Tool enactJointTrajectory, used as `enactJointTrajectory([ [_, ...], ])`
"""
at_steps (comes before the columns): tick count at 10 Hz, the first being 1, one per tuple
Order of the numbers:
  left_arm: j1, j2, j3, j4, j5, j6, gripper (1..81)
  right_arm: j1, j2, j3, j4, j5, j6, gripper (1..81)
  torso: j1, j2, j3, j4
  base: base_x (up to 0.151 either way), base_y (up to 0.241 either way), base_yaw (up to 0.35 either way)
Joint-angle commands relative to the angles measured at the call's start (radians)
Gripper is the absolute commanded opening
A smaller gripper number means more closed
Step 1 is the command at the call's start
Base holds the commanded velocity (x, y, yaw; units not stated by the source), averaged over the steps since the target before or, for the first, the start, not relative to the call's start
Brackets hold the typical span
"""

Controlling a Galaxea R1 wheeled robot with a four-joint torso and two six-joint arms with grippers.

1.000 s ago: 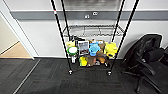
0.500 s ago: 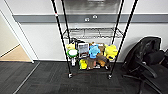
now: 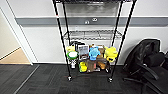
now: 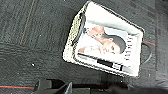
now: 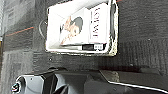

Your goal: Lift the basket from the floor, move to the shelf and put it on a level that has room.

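- The head view faces the shelf (image 3: 91, 40), a tall black wire rack with thin poles and caster wheels, standing on the floor (image 3: 50, 80) of dark grey carpet tiles against a white wall with a grey band.
- On the rack, the level (image 3: 92, 35) of silvery wire grid lies bare of goods in the part seen here; the tier above it sits at the picture's upper edge.
- The lowest tiers are crowded: a green and white bowl (image 3: 72, 54), a framed picture (image 3: 83, 49), a blue toy (image 3: 94, 53), a yellow toy (image 3: 111, 53), and more small coloured items beneath, too blurred to name.
- A black office chair (image 3: 147, 63) stands just beside the rack, and a strip of tan wooden floor (image 3: 13, 57) shows through a doorway at the other side.
- The left wrist view looks down on the basket (image 4: 105, 42), resting on the carpet; its cream mesh side and dark rim are visible, with a thin handle loop at one end.
- Inside the basket lies a magazine (image 4: 106, 46), cover up, with a person's photo and red lettering, leaning against one wall.
- The right wrist view gives the basket (image 5: 81, 27) from the other side, with the magazine (image 5: 83, 26) in it and dark robot parts close to the camera.
- Neither tool can be made out well, so I cannot tell how far either is open, but both hold nothing.
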Motion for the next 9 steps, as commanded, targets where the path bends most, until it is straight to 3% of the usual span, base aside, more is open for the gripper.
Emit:
enactJointTrajectory([
  [1, -0.063, -0.022, 0.007, -0.006, 0.05, -0.002, 81.1, 0.048, -0.014, 0.004, -0.008, -0.052, 0.001, 81.1, 0.063, -0.097, -0.038, 0.0, 0.0, 0.0, 0.0],
  [2, -0.063, -0.021, 0.007, -0.006, 0.05, -0.002, 81.1, 0.047, -0.014, 0.0, -0.005, -0.052, 0.001, 81.1, 0.083, -0.129, -0.095, 0.0, 0.0, 0.0, 0.0],
  [5, -0.083, -0.024, 0.011, -0.004, 0.052, -0.003, 81.1, 0.068, -0.014, -0.008, 0.009, -0.05, 0.004, 81.1, 0.135, -0.212, -0.156, 0.0, 0.0, 0.0, 0.0],
  [6, -0.098, -0.025, 0.01, -0.007, 0.083, -0.003, 81.1, 0.081, -0.014, -0.003, 0.009, -0.053, 0.004, 81.1, 0.156, -0.246, -0.188, 0.0, 0.0, 0.0, 0.0],
  [7, -0.118, -0.025, 0.011, -0.007, 0.093, -0.003, 81.1, 0.096, -0.011, -0.003, 0.009, -0.055, 0.004, 81.1, 0.178, -0.28, -0.126, 0.0, 0.0, 0.0, 0.0],
  [9, -0.155, -0.021, 0.008, -0.009, 0.119, -0.007, 81.1, 0.136, -0.008, -0.003, 0.009, -0.065, 0.005, 81.1, 0.212, -0.332, -0.161, 0.0, 0.0, 0.0, 0.0],
])
